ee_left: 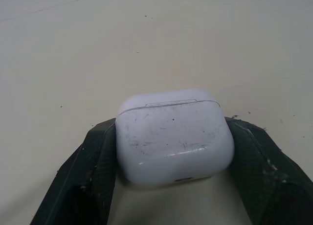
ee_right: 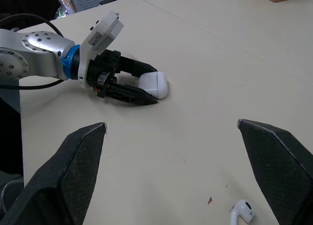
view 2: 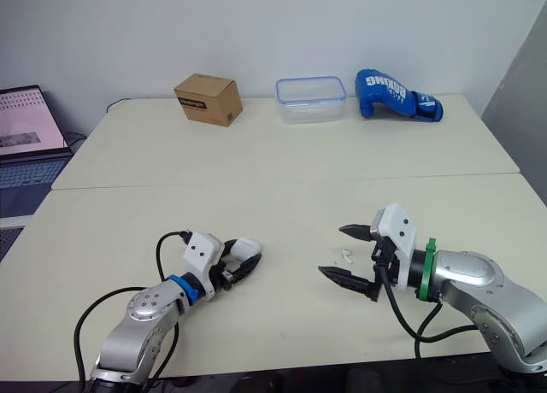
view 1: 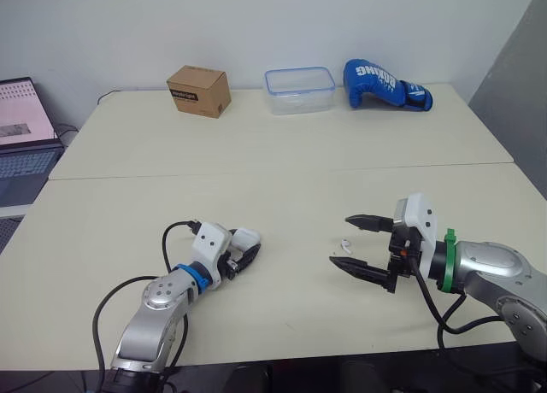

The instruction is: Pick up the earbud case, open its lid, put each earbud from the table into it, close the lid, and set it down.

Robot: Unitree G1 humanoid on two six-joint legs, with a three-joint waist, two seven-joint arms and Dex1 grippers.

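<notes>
The white earbud case rests on the cream table at the front left with its lid closed. My left gripper is shut on it, one black finger pressed against each side. A small white earbud lies on the table at the front right. My right gripper stands open well above the table, one fingertip on either side of the earbud and neither touching it. The right wrist view has the earbud close to the camera and the held case farther off.
Along the table's far edge stand a cardboard box, a clear plastic container with a blue rim and a blue boxing glove. A laptop sits off the table's left side. Black cables trail from both arms near the front edge.
</notes>
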